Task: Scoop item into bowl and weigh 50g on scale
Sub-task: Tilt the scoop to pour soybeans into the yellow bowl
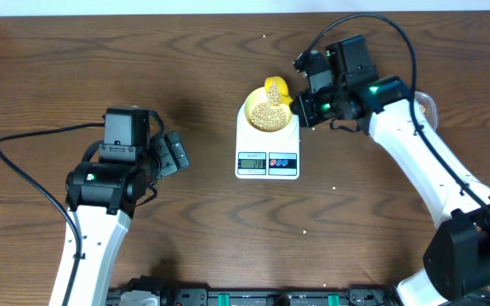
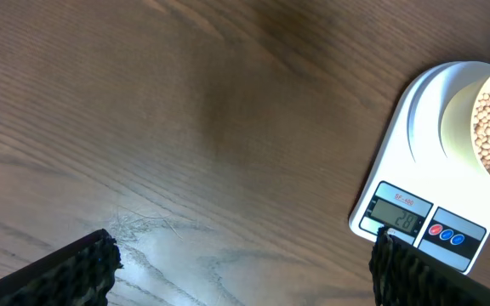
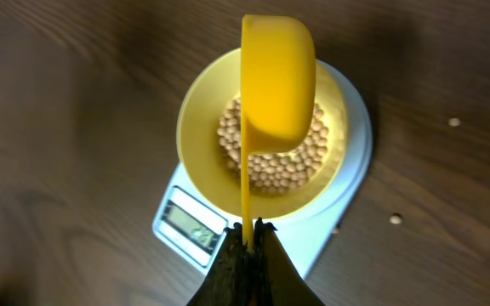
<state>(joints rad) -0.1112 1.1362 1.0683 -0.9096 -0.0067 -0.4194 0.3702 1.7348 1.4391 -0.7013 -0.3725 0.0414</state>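
Observation:
The white scale (image 1: 267, 146) stands at mid-table with the pale-yellow bowl (image 1: 249, 109) on it. A heap of tan beans (image 1: 269, 115) lies in the bowl. My right gripper (image 1: 303, 100) is shut on the thin handle of a bright yellow scoop (image 1: 277, 88) held over the bowl's far side. In the right wrist view the gripper (image 3: 249, 231) pinches the handle, and the scoop (image 3: 277, 76) shows its outer side above the beans (image 3: 270, 170), bowl (image 3: 196, 127) and scale (image 3: 347, 208). My left gripper (image 1: 177, 153) is open and empty, left of the scale (image 2: 415, 161); its fingertips (image 2: 100, 255) stand wide apart.
A few stray beans (image 1: 334, 189) lie on the wood right of and below the scale, and others (image 3: 454, 121) show in the right wrist view. A pale container (image 1: 425, 104) is partly hidden behind the right arm. A black cable (image 1: 24, 144) loops at the left.

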